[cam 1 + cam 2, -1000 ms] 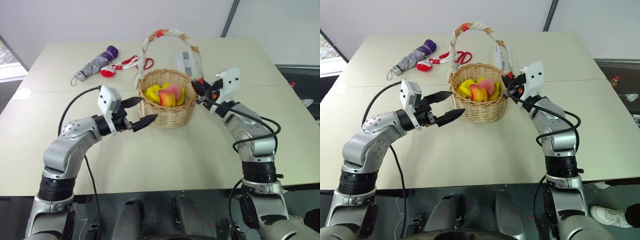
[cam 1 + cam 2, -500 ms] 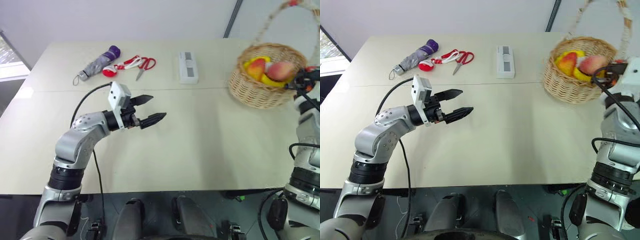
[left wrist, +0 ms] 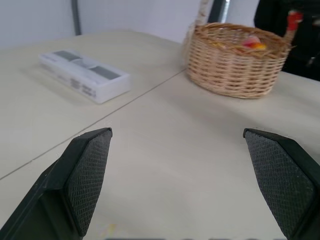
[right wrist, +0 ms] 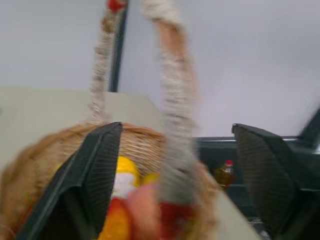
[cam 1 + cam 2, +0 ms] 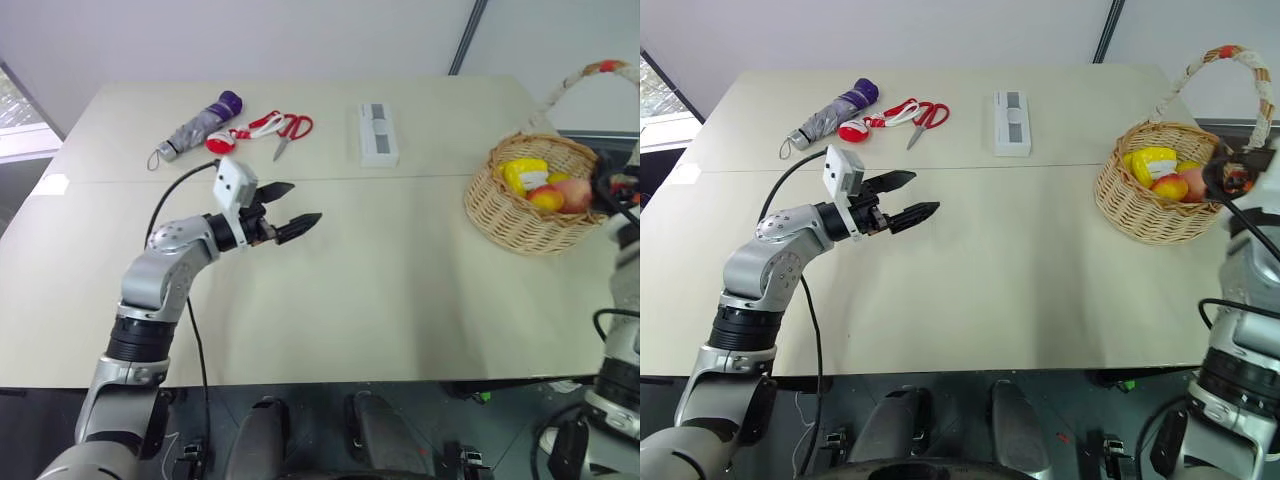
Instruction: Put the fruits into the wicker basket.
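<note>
Wicker basket (image 5: 1160, 195) sits at the table's right edge with the fruits (image 5: 1167, 176) inside. Right gripper (image 4: 175, 165) is spread wide, fingers either side of the handle, gripping nothing. Left gripper (image 5: 915, 198) hangs open and empty, basket well off to its right.

Wicker basket (image 5: 1155, 205) sits on the table (image 5: 1020, 290) at its right edge, well right of the left gripper (image 5: 908, 197) and directly in front of the right gripper (image 4: 175, 165), handle between its fingers. Fruits (image 5: 1170, 178) lie inside the basket. Flat box (image 5: 1011, 124) is ahead-right of the left gripper; scissors (image 5: 920, 115) and umbrella (image 5: 830, 113) are beyond it, umbrella leftmost.
</note>
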